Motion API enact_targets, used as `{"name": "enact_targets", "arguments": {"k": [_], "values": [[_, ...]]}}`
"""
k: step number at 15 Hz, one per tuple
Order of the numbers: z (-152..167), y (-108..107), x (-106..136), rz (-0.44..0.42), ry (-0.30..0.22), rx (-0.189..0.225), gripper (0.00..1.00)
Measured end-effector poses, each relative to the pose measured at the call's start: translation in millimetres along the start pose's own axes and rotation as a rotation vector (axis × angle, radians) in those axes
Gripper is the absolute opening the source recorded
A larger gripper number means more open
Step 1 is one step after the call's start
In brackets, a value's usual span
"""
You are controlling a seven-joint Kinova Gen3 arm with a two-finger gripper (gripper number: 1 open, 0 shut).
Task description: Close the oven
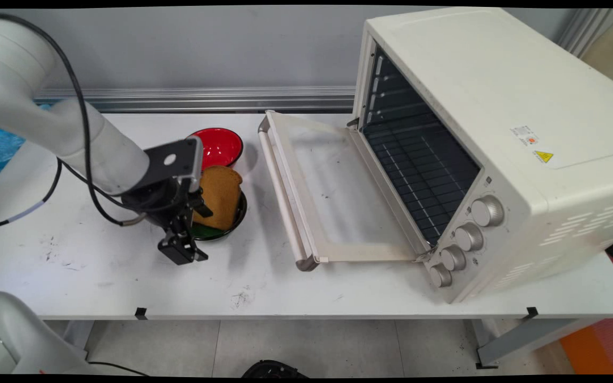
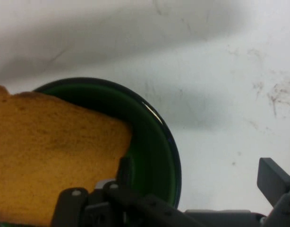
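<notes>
While the white arm reaches in from the left, its black two-finger gripper (image 1: pixel 183 250) hangs low over the white table (image 1: pixel 125 276), at the near left rim of a dark green round bowl (image 1: pixel 232 226). A brown slice of toasted bread (image 1: pixel 221 196) leans tilted in that bowl, its upper edge rising above the rim. In the hand view the fingers (image 2: pixel 273 182) stand spread apart and hold nothing: one finger lies down beside the bread (image 2: pixel 46 165) over the green bowl (image 2: pixel 154 146), the other is out over bare table (image 2: pixel 220 85) beyond the rim. Whether the inner finger touches the slice cannot be told.

Just behind the green bowl sits a red round bowl (image 1: pixel 220 146), the two nearly touching. To the right stands a cream-white toaster oven (image 1: pixel 498 106), its glass door (image 1: pixel 333 191) folded down flat onto the table, with the metal handle (image 1: pixel 285 197) towards the bowls. Dark wire racks show inside the cavity (image 1: pixel 418 154), and four silver knobs (image 1: pixel 469 236) run in a row down the front panel. Smudges and scuff marks (image 1: pixel 241 299) dot the table's near side.
</notes>
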Motion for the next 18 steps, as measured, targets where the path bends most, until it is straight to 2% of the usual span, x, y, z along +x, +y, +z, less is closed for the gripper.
{"name": "enact_targets", "arguments": {"k": [7,12,18], "values": [[-46,-15,1,0.011,0.048,-0.013,1.0],[-83,-31,-2,0.012,0.093,-0.038,1.0],[-111,-58,-9,-0.044,0.155,-0.048,1.0]]}}
